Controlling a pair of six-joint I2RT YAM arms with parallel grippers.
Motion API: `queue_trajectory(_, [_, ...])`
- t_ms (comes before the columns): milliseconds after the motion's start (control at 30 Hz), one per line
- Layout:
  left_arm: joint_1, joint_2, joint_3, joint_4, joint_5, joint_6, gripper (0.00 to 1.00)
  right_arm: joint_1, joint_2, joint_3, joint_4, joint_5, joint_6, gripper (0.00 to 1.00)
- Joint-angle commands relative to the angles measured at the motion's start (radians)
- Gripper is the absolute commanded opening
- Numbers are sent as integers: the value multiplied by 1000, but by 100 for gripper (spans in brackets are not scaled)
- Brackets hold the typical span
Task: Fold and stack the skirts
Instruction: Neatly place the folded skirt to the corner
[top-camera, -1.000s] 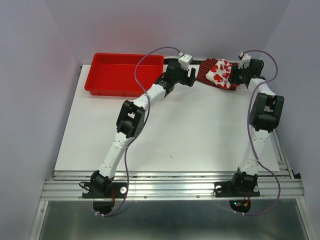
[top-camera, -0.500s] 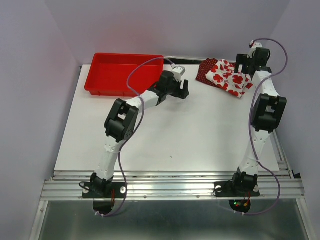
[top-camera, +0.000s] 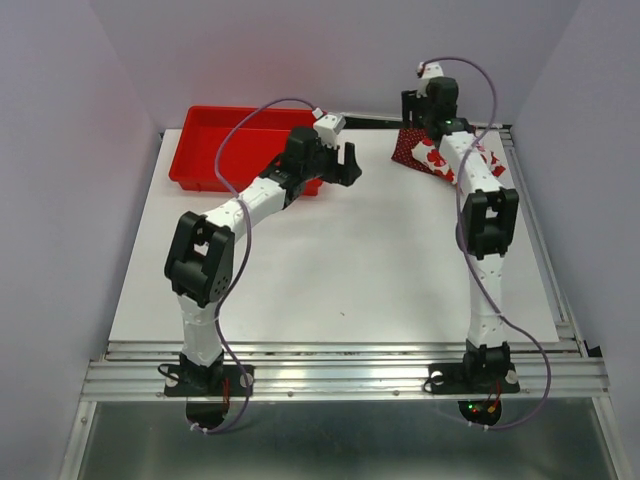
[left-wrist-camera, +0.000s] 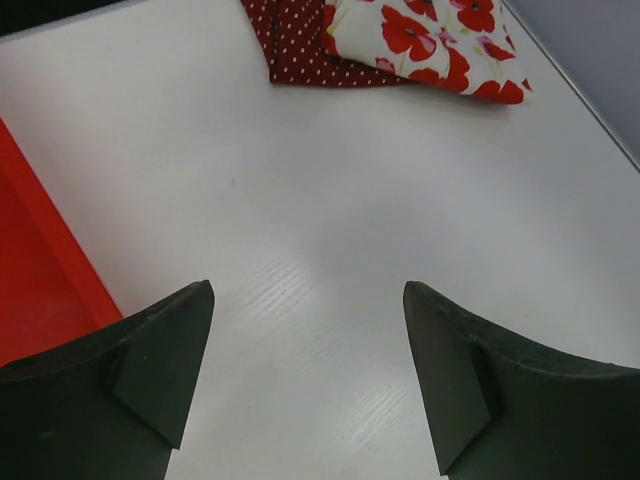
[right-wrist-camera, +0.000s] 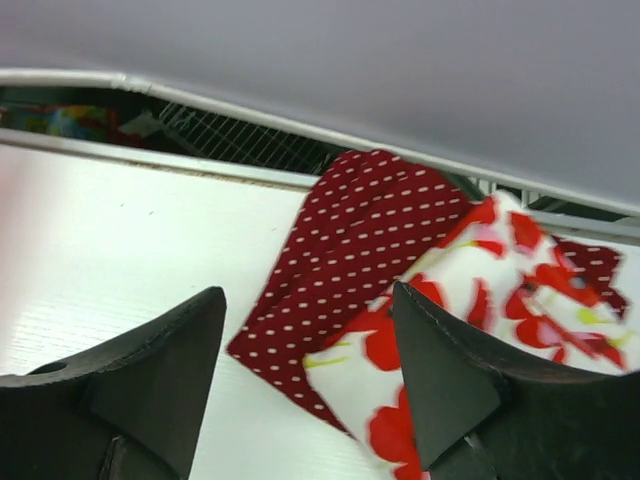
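Flowered white skirt (right-wrist-camera: 480, 275) atop dotted dark red skirt (right-wrist-camera: 360, 230), left end effector (left-wrist-camera: 307, 290) released, right end effector (right-wrist-camera: 307, 290) released

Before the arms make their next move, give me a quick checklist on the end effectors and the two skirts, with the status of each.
1. Left end effector open and empty: ok.
2. Right end effector open, nothing gripped: ok.
3. Floral skirt lying on the polka-dot skirt: ok.
4. Both skirts folded flat: cannot tell, the lower one is mostly covered.
5. Stack well inside the table: not ok, the polka-dot corner reaches the back edge.
6. Left end effector apart from the skirts: ok.
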Motion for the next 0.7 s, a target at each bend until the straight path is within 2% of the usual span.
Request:
queue_trajectory(0, [12, -91, -89, 21, 24, -46, 89, 21, 73, -14, 135, 201, -16, 73])
queue_trajectory(300, [60, -108, -160, 42, 65, -98, 89, 44, 149, -37, 189, 344, -28, 72])
queue_trajectory(533, [71, -112, -178, 61, 78, -104, 89, 44, 136, -60, 209, 352, -37, 69])
queue_trajectory(633, [74, -108, -181, 64, 84, -107, 89, 44, 139, -71, 207, 349, -66, 65])
queue_trajectory(667, [75, -107, -179, 65, 85, -107, 89, 44, 143, -71, 204, 349, -74, 61])
